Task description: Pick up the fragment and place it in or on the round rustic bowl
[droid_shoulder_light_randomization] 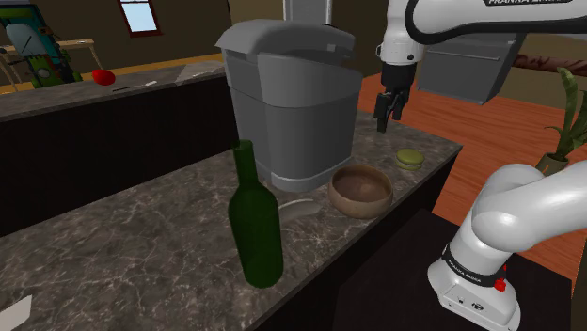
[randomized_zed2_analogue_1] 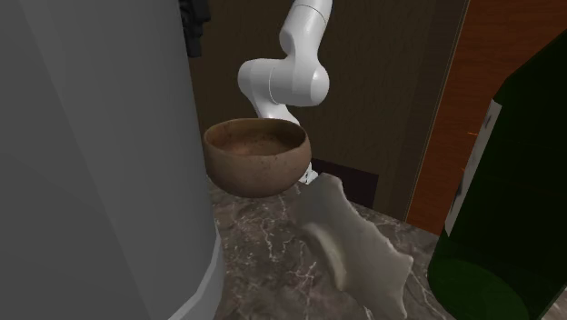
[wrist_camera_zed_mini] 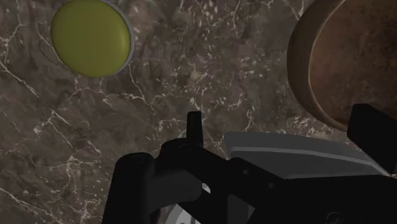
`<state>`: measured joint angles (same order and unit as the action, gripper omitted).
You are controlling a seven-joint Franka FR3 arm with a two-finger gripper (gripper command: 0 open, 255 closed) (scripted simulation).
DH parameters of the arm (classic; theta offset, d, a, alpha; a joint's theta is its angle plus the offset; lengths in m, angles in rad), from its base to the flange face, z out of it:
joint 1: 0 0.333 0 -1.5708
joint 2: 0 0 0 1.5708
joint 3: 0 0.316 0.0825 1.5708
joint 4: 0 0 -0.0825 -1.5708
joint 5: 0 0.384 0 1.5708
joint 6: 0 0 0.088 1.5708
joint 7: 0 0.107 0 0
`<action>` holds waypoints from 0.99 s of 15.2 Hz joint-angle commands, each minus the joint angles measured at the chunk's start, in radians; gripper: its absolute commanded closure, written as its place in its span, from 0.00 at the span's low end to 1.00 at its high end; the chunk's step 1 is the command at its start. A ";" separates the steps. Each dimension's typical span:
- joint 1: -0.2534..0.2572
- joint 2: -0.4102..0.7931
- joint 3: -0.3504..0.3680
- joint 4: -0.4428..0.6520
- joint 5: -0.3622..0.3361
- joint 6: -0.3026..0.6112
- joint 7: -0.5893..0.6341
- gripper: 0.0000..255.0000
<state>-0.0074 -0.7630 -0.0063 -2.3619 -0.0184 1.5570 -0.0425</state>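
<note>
Fragment (droid_shoulder_light_randomization: 299, 209) — flat beside brown bowl (droid_shoulder_light_randomization: 360, 191)

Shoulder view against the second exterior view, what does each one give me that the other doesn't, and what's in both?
The shoulder view adds the full gripper hanging above the marble counter, a yellow-green disc beyond the brown bowl, and a red object on the far counter. The second exterior view adds the jagged outline of the pale fragment close up and a pale label on the dark green bottle. Both share the bowl, the fragment near it, the bottle, the grey appliance and the white arm.
</note>
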 commanded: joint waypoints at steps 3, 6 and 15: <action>0.033 0.027 0.029 -0.006 0.005 0.054 -0.020 0.00; 0.081 0.070 0.073 -0.013 0.010 0.133 -0.050 0.00; 0.229 0.207 0.195 -0.019 -0.012 0.361 -0.118 0.00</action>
<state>0.1884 -0.6216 0.1600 -2.3644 -0.0832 1.8721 -0.0516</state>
